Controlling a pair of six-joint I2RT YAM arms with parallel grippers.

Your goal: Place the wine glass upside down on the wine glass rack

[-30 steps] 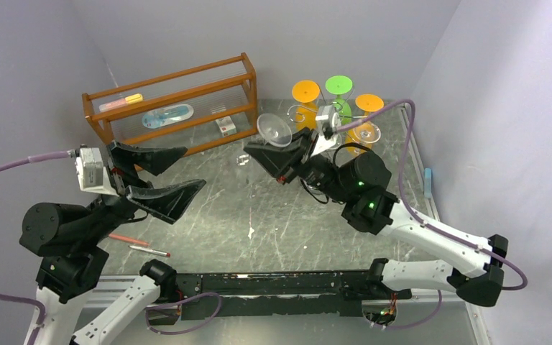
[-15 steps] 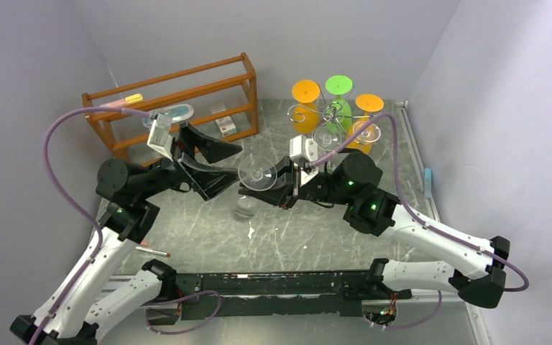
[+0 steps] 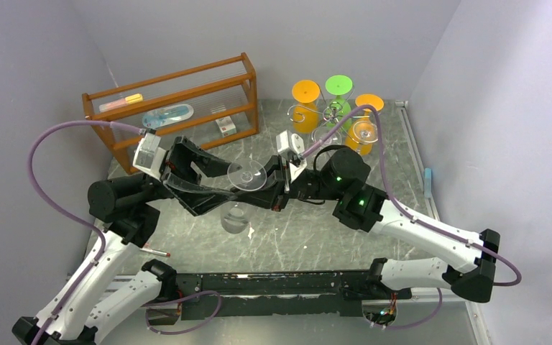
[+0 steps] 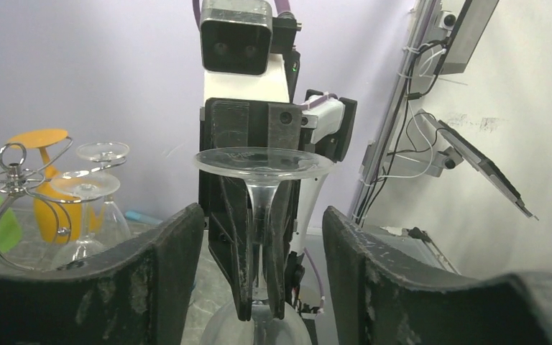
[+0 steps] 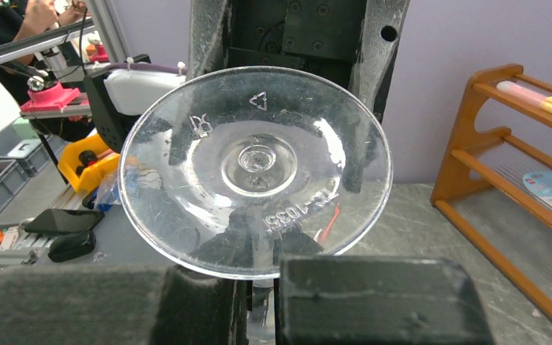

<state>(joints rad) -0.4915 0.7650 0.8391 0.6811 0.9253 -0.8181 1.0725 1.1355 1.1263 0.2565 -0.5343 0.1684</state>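
A clear wine glass hangs over the middle of the table, foot up and bowl down. My right gripper is shut on its stem. In the right wrist view the glass's round foot fills the frame above my right gripper. My left gripper is open, with one finger on each side of the glass. In the left wrist view the stem stands between the right gripper's fingers, and my left gripper is spread wide around them without touching. The chrome wine glass rack stands at the back right, and also shows in the left wrist view.
Orange and green glasses and clear glasses hang on the rack. An orange-brown wooden shelf stands at the back left, with a small white box inside it. A red pen lies near the left arm's base.
The right gripper has carried the glass left, away from the rack, and turned its foot upward. The left arm has swung in from the left and brought its open fingers around the glass.
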